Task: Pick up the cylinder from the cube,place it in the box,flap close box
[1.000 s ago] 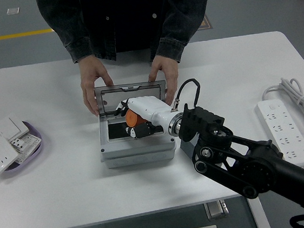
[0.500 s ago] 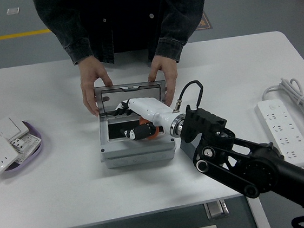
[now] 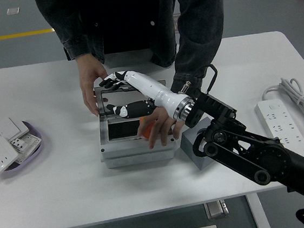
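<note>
The grey box (image 3: 136, 148) stands mid-table with its lid (image 3: 119, 98) upright at the back. A bit of the orange cylinder (image 3: 144, 131) shows inside, mostly hidden under a person's hand (image 3: 158, 125) that reaches into the box. My right hand (image 3: 114, 95) is open and holds nothing. Its fingers (image 3: 109, 81) lie spread over the lid's top edge, and the thumb is in front of the lid. The person's other hand (image 3: 92, 93) rests on the box's left rear corner. The grey cube (image 3: 195, 146) sits right of the box, partly behind my forearm.
A purple plate (image 3: 35, 143) holding white wall switches lies at the left edge. A white power strip (image 3: 284, 130) with its coiled cable (image 3: 298, 96) lies at the right. The person stands close against the far side.
My right hand let go of the cylinder inside the box and rose to the lid's top edge. The person's hand moved from behind the lid into the box, over the cylinder.
</note>
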Robot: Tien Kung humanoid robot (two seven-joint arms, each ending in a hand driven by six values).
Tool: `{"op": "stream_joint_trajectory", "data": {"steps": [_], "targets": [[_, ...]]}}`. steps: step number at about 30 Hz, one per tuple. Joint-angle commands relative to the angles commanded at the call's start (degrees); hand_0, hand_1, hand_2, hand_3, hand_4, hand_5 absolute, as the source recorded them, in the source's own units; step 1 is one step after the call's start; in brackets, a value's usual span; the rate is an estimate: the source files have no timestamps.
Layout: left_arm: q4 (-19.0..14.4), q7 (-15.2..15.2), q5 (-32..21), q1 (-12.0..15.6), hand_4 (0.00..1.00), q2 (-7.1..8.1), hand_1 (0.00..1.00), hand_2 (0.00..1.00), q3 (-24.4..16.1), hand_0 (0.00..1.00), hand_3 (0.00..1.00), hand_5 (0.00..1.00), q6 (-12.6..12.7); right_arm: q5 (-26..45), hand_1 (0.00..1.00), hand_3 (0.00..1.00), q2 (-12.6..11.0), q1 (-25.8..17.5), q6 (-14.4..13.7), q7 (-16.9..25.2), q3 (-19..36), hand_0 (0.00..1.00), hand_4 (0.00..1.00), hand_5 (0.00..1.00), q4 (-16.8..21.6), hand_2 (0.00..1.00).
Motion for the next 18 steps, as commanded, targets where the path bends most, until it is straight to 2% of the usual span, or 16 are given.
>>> {"op": "stream_joint_trajectory", "data": {"steps": [13, 18], "targets": [[0.0, 0.1, 0.4, -0.2, 0.720, 0.15, 0.657, 0.573, -0.2, 0.636, 0.634, 0.331, 0.0, 0.6, 0.696, 0.720, -0.4, 6.2, 1.2, -1.3, -0.4, 0.793, 0.722, 0.226, -9.5, 0.717], [0.0, 0.1, 0.4, -0.1, 0.720, 0.17, 0.659, 0.573, -0.2, 0.636, 0.633, 0.330, 0.0, 0.9, 0.696, 0.724, -1.3, 6.3, 1.2, -1.8, -1.6, 0.792, 0.726, 0.232, -10.1, 0.716]]}}
